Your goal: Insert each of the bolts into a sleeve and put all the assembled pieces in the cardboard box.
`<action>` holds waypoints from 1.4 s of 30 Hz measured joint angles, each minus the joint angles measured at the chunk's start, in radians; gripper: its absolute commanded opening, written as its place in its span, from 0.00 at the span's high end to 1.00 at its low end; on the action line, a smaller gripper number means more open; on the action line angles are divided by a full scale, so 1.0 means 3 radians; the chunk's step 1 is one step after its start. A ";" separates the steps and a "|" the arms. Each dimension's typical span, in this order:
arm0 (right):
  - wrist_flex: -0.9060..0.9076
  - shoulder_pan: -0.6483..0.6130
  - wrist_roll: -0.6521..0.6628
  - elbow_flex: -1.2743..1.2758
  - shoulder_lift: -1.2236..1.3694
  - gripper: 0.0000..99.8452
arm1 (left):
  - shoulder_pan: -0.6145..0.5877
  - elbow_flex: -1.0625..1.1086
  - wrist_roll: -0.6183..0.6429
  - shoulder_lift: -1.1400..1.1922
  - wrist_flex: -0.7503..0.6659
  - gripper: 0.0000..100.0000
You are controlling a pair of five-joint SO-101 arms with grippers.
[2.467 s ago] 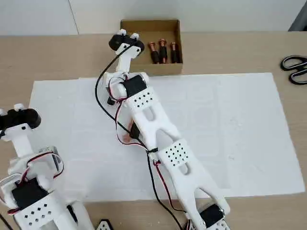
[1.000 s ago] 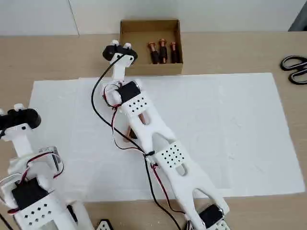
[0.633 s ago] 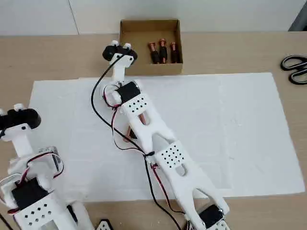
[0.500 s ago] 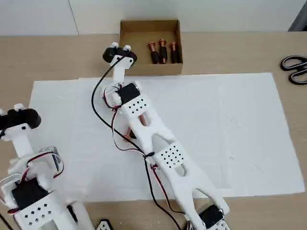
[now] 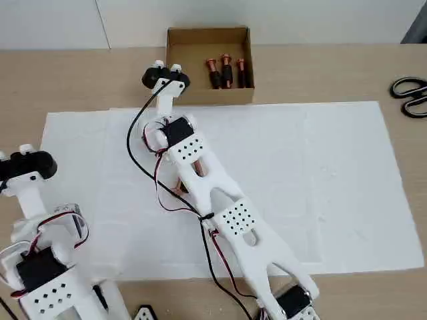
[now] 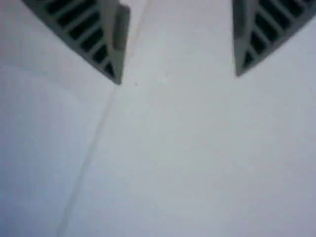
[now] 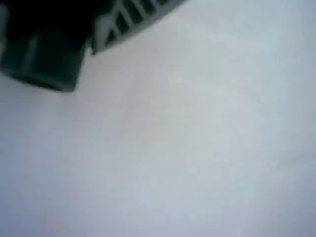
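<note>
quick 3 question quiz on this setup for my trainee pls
1. True or false: the cardboard box holds three assembled pieces, lying side by side.
2. Where do the scissors lie?
A. in the box
B. on the table, beside the white sheet
C. in a claw
3. Fill in: the left claw hangs ___ over the white sheet, with nothing between its fingers.

Key: 1 true; 2 B; 3 open
</note>
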 measured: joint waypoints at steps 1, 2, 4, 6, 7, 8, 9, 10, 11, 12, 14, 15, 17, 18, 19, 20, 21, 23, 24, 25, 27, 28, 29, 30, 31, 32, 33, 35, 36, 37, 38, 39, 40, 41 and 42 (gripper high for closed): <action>0.0041 0.0000 0.0000 -0.0046 0.0015 0.99 | 0.0000 0.0000 0.0000 0.0000 0.0000 0.86; 0.0087 0.0000 0.0000 -0.0082 0.0015 1.00 | 0.0000 0.0000 0.0000 0.0000 0.0000 0.86; 0.0164 0.0000 0.0000 -0.0082 -0.0020 1.00 | 0.0000 0.0000 0.0000 0.0000 0.0000 0.86; 0.0230 -0.0005 0.0000 -0.0077 -0.0066 1.00 | 0.0000 0.0000 0.0000 0.0000 0.0000 0.86; 0.0266 -0.0005 0.0000 -0.0077 -0.0087 1.00 | 0.0000 0.0000 0.0000 0.0000 0.0000 0.86; 0.0297 -0.0005 0.0000 -0.0072 -0.0113 1.00 | 0.0000 0.0000 0.0000 0.0000 0.0000 0.86; 0.0322 -0.0005 0.0000 -0.0066 -0.0143 1.00 | 0.0000 0.0000 0.0000 0.0000 0.0000 0.86; 0.0358 0.0000 0.0000 -0.0066 -0.0174 1.00 | 0.0000 0.0000 0.0000 0.0000 0.0000 0.86; 0.0368 0.0010 0.0005 -0.0061 -0.0199 1.00 | 0.0000 0.0000 0.0000 0.0000 0.0000 0.86; 0.0373 0.0026 0.0010 -0.0056 -0.0245 1.00 | 0.0000 0.0000 0.0000 0.0000 0.0000 0.86; 0.0389 0.0061 0.0061 -0.0056 -0.0353 1.00 | 0.0000 0.0000 0.0000 0.0000 0.0000 0.86; 0.0389 0.0082 0.0138 -0.0056 -0.0440 1.00 | 0.0000 0.0000 0.0000 0.0000 0.0000 0.86; 0.0445 0.0123 0.0256 -0.0056 -0.0634 1.00 | 0.0000 0.0000 0.0000 0.0000 0.0000 0.86; 0.0501 0.0143 0.0297 -0.0056 -0.0742 1.00 | 0.0000 0.0000 0.0000 0.0000 0.0000 0.86; 0.0573 0.0164 0.0317 -0.0056 -0.0854 1.00 | 0.0000 0.0000 0.0000 0.0000 0.0000 0.86; 0.0655 0.0194 0.0332 -0.0056 -0.0956 1.00 | 0.0000 0.0000 0.0000 0.0000 0.0000 0.86; 0.0747 0.0225 0.0343 -0.0056 -0.1064 1.00 | 0.0000 0.0000 0.0000 0.0000 0.0000 0.86; 0.0880 0.0302 0.0358 -0.0056 -0.1258 1.00 | 0.0000 0.0000 0.0000 0.0000 0.0000 0.86; 0.0921 0.0353 0.0358 -0.0056 -0.1355 1.00 | 0.0000 0.0000 0.0000 0.0000 0.0000 0.86; 0.0951 0.0414 0.0358 -0.0056 -0.1437 1.00 | 0.0000 0.0000 0.0000 0.0000 0.0000 0.86; 0.0977 0.0563 0.0368 -0.0056 -0.1596 1.00 | 0.0000 0.0000 0.0000 0.0000 0.0000 0.86; 0.0992 0.0644 0.0368 -0.0056 -0.1657 1.00 | 0.0000 0.0000 0.0000 0.0000 0.0000 0.86; 0.0997 0.0716 0.0368 -0.0056 -0.1713 1.00 | 0.0000 0.0000 0.0000 0.0000 0.0000 0.86; 0.0997 0.0788 0.0368 -0.0056 -0.1754 1.00 | 0.0000 0.0000 0.0000 0.0000 0.0000 0.86; 0.0997 0.0849 0.0368 -0.0056 -0.1780 1.00 | 0.0000 0.0000 0.0000 0.0000 0.0000 0.86; 0.1002 0.0900 0.0368 -0.0061 -0.1800 1.00 | 0.0000 0.0000 0.0000 0.0000 0.0000 0.86; 0.1018 0.0946 0.0368 -0.0061 -0.1811 1.00 | 0.0000 0.0000 0.0000 0.0000 0.0000 0.86; 0.1028 0.1028 0.0368 -0.0061 -0.1816 1.00 | 0.0000 0.0000 0.0000 0.0000 0.0000 0.86; 0.1033 0.1069 0.0368 -0.0061 -0.1816 1.00 | 0.0000 0.0000 0.0000 0.0000 0.0000 0.86; 0.1038 0.1105 0.0368 -0.0061 -0.1816 1.00 | 0.0000 0.0000 0.0000 0.0000 0.0000 0.86; 0.1038 0.1125 0.0368 -0.0061 -0.1816 1.00 | 0.0000 0.0000 0.0000 0.0000 0.0000 0.86; 0.1043 0.1141 0.0384 -0.0061 -0.1816 1.00 | 0.0000 0.0000 0.0000 0.0000 0.0000 0.86; 0.1054 0.1141 0.0414 -0.0061 -0.1816 1.00 | 0.0000 0.0000 0.0000 0.0000 0.0000 0.86; 0.1054 0.1135 0.0460 -0.0061 -0.1816 1.00 | 0.0000 0.0000 0.0000 0.0000 0.0000 0.86; 0.1054 0.1125 0.0501 -0.0061 -0.1816 1.00 | 0.0000 0.0000 0.0000 0.0000 0.0000 0.86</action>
